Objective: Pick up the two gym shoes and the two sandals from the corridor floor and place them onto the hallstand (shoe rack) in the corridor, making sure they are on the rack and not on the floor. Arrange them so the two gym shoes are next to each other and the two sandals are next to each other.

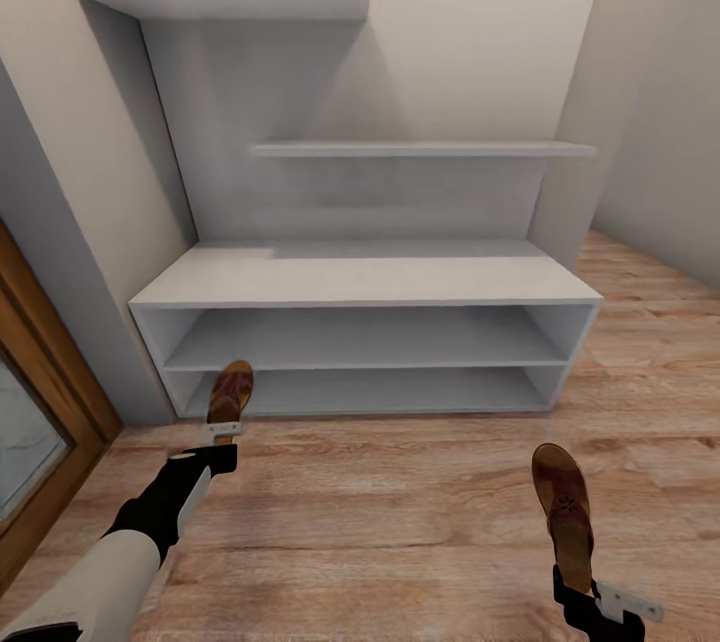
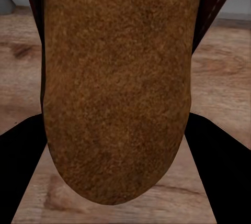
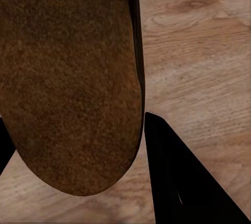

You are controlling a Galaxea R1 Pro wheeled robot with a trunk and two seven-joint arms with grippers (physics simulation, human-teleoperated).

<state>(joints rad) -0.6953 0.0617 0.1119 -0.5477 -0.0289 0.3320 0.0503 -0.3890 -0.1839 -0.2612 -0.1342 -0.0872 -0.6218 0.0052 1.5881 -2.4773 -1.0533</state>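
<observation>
The pale grey hallstand (image 1: 365,280) stands against the wall ahead, its two open shelf levels bare. My left gripper (image 1: 222,434) is shut on the heel of one brown sandal (image 1: 230,390), whose toe points at the left end of the bottom shelf opening. Its tan footbed (image 2: 117,77) looms between the black fingers (image 2: 21,171) in the left wrist view. My right gripper (image 1: 580,594) is shut on the heel of the other sandal (image 1: 565,512), held above the wood floor (image 1: 380,522) at the lower right. That second sandal's footbed (image 3: 68,77) sits beside a black finger (image 3: 180,182). The gym shoes are out of view.
A wooden door frame (image 1: 45,392) runs along the left edge. Stepped floating shelves (image 1: 420,150) hang above the bench top. Walls close in on both sides, with open plank floor between me and the rack and more floor to the right.
</observation>
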